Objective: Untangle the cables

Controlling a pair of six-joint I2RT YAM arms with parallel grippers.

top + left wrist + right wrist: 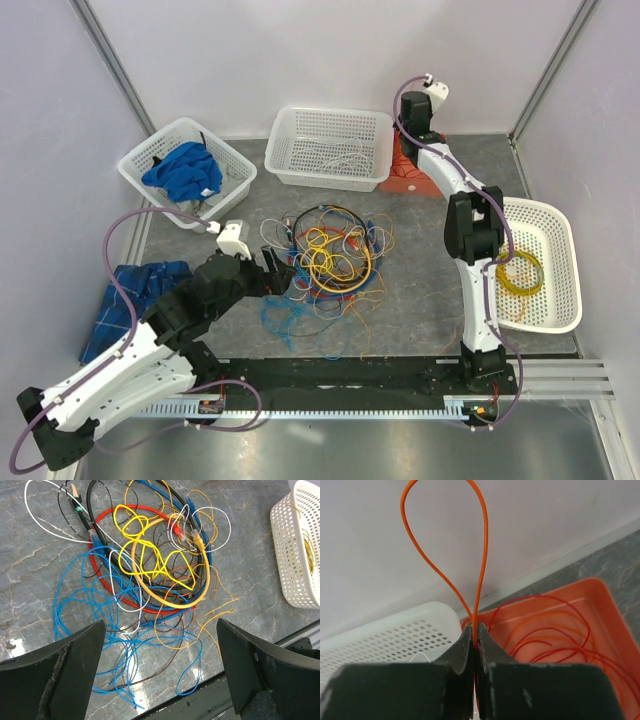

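Observation:
The cables [330, 262] lie in a tangled heap of yellow, red, blue, orange, black and white loops in the middle of the table. My left gripper [275, 275] hovers over the heap's near-left edge. In the left wrist view the cables [150, 565] spread ahead of my left gripper [161, 625], which is open, with loose blue strands and a thin dark wire on the table below the gap. My right gripper [475, 630] is shut on a thin orange cable [482, 540] that loops upward from its tips. It hangs over the orange tray [600, 600] at the back right, where my right gripper [408, 140] is mostly hidden by the wrist.
A white basket [290, 120] holding a few pale cables stands at the back middle. Another basket [140, 160] at the back left holds a blue cloth [185, 170]. A basket [570, 260] on the right holds a yellow coil [520, 272]. Another blue cloth [130, 300] lies at the left.

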